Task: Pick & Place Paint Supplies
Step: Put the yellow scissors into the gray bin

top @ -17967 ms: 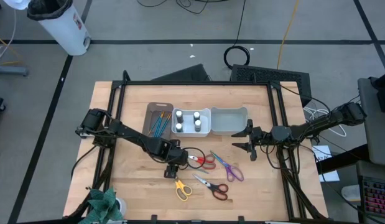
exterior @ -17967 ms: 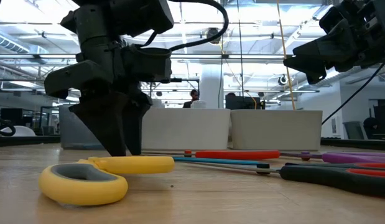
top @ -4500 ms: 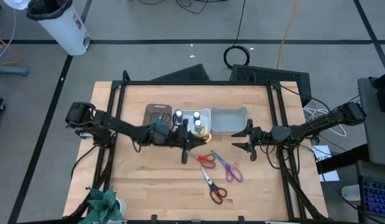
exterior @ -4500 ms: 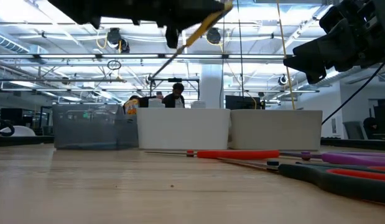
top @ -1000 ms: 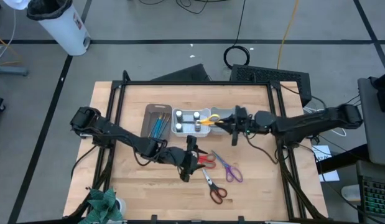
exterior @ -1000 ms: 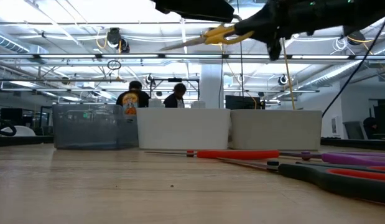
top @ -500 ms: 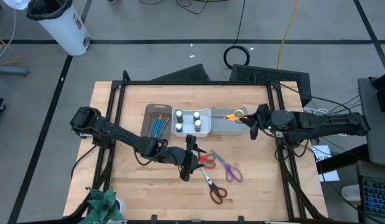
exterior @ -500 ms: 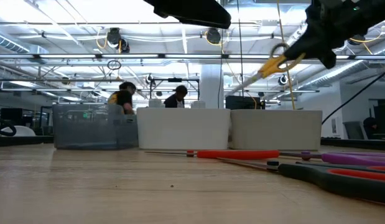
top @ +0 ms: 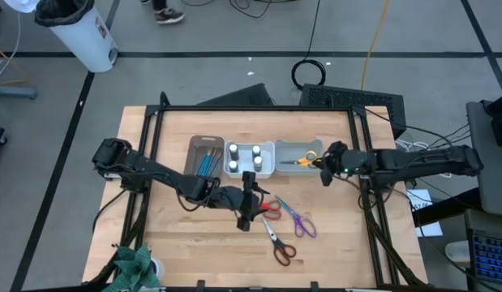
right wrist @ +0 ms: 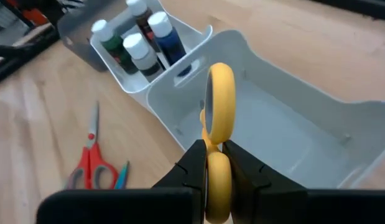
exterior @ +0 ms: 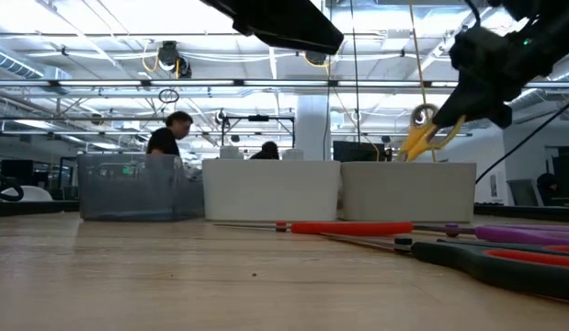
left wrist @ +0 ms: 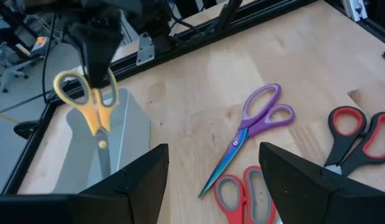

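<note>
Beyond my wooden bench (top: pixel 169 235) stretches a bright hall where a person (exterior: pixel 166 133) shows behind the bins. My right fingers (top: pixel 322 165) pinch the yellow-handled scissors (top: pixel 303 161) by their handles and hold them in the air over the grey bin (top: pixel 299 146), blades pointing toward the white bin (top: pixel 271 166) — the one holding four white-capped bottles (top: pixel 246 157). Teal brushes (top: pixel 206 163) lie in the brown bin (top: pixel 199 139) beside it. My left fingers (top: pixel 245 221) are spread wide and empty, high over the bench just beside the red scissors (top: pixel 269 209). The purple scissors (top: pixel 299 219) and the black-and-red scissors (top: pixel 279 244) lie flat nearby.
</note>
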Robot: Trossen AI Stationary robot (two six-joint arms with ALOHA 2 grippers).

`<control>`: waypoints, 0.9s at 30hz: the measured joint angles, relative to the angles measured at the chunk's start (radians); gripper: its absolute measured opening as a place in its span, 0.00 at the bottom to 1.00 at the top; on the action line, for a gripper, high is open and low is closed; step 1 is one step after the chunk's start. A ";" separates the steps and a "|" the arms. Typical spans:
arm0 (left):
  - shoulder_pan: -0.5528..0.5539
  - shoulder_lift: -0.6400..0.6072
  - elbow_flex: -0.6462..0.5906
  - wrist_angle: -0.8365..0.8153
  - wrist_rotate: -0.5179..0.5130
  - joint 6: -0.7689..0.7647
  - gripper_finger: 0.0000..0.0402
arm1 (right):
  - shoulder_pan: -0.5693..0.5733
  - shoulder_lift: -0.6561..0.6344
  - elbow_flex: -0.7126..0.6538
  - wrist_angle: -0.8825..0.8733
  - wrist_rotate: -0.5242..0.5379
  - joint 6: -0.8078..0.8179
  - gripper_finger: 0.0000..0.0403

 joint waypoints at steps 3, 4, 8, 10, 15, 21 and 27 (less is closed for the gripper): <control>0.003 0.000 0.000 0.000 0.000 -0.002 0.63 | -0.007 0.049 -0.017 0.045 -0.004 0.000 0.07; 0.003 0.000 0.000 0.000 0.000 -0.001 0.63 | -0.008 0.063 -0.020 0.049 -0.005 0.000 0.08; 0.003 0.000 0.000 0.000 0.000 -0.001 0.63 | -0.008 0.103 -0.020 0.054 -0.001 0.000 0.10; 0.003 0.000 0.000 0.000 0.002 -0.001 0.63 | -0.008 0.111 -0.020 0.054 0.001 -0.001 0.11; 0.003 0.000 0.000 0.000 0.041 -0.001 0.62 | -0.008 0.112 -0.020 0.088 0.020 -0.044 0.12; 0.003 0.000 0.000 0.001 0.052 -0.007 0.62 | -0.008 0.112 -0.020 0.182 0.034 -0.171 0.12; 0.003 0.000 0.000 0.001 0.052 -0.023 0.62 | -0.008 0.112 -0.024 0.191 0.089 -0.219 0.19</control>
